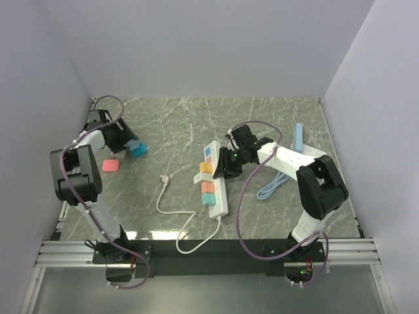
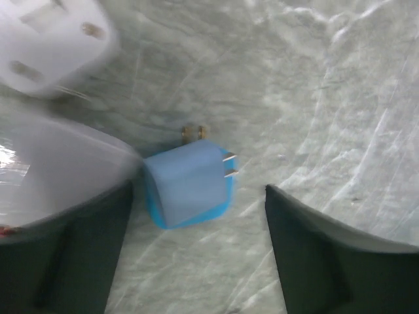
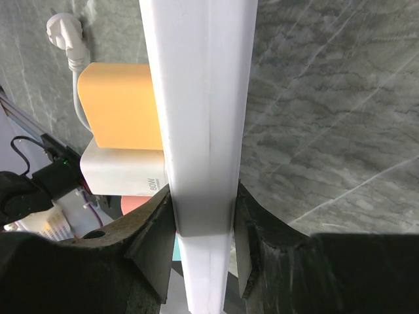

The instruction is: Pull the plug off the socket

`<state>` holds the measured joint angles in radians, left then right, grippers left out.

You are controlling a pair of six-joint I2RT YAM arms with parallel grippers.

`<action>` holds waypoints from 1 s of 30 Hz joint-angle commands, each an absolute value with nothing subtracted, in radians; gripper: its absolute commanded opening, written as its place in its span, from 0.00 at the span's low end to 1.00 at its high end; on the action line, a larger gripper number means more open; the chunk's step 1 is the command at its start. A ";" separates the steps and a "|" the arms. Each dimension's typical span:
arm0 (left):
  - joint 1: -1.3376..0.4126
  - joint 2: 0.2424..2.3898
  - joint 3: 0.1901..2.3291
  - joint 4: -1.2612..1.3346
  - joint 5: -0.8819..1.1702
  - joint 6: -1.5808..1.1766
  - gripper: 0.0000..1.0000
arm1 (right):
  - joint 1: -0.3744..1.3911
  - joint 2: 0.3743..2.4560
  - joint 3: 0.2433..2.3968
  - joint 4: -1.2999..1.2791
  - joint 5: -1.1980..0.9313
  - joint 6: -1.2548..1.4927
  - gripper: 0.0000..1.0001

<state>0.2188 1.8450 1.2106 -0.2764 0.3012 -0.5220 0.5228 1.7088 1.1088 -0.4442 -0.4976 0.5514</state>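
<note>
Right wrist view shows the right gripper [image 3: 203, 245] pinching the socket [image 3: 203, 118], which lies mid-table; at ten o'clock the left gripper [image 2: 196, 255] stands spread and empty over a loose blue plug [image 2: 188, 184]. Tugging the orange plug [image 3: 124, 104] could drag the socket if that pinch slips.

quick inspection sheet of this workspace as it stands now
surface: grey marbled tabletop
job's things: socket mid-table, orange plug among those plugged in; blue plug lying loose
clutter: pink plug, light blue bar
grippers: left gripper open, blue plug between its fingers; right gripper shut on socket
cables: white cord looping from socket; light blue cable coiled
surroundings: plain grey walls
</note>
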 commanded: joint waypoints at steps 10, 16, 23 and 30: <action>0.198 1.620 1.114 -0.215 0.491 -0.542 0.99 | 0.525 1.647 1.184 -0.414 -0.555 0.560 0.00; -0.027 1.594 1.080 -0.246 0.695 -0.457 0.99 | 0.525 1.670 1.212 -0.417 -0.568 0.552 0.00; -0.274 1.626 1.042 -0.111 0.758 -0.526 1.00 | 0.531 1.686 1.233 -0.422 -0.571 0.558 0.00; -0.354 1.670 1.091 -0.129 0.736 -0.483 0.99 | 0.535 1.678 1.236 -0.422 -0.569 0.566 0.00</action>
<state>-0.3363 1.6535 1.0447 -0.1555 0.7216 -0.5114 0.5278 1.7042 1.1652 -0.4656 -0.5056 0.5491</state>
